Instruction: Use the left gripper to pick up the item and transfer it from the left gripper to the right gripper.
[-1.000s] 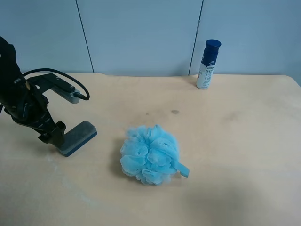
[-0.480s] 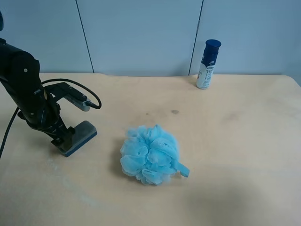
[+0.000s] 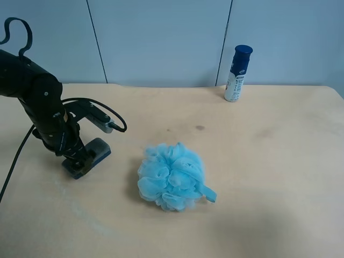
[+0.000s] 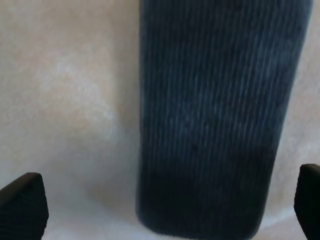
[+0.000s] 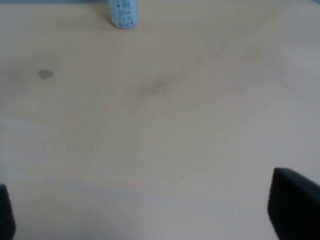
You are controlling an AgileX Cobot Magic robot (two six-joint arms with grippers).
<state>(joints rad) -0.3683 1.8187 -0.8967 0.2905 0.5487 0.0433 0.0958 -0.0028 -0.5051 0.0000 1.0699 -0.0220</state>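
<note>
Now, over the wide table (image 3: 269, 161), the left gripper (image 3: 77, 161) has swung in from the edge during the last second and hangs straight above the near end of the block (image 3: 99, 149), leaning in over it. The block itself has not shifted and lies flat on the table, to the high view's left of the blue bath puff (image 3: 172, 176). We judge the approach nearly done and the grasp not yet made. The high view hides the jaws behind the gripper's own bulk, but the left wrist view shows them spread wide, one tip on each side of the block, touching nothing. Only the right wrist view shows the right gripper (image 5: 150, 215): also wide open and empty above bare table, with the bottle (image 5: 123, 12) far off, so we count the handover as still ahead.
</note>
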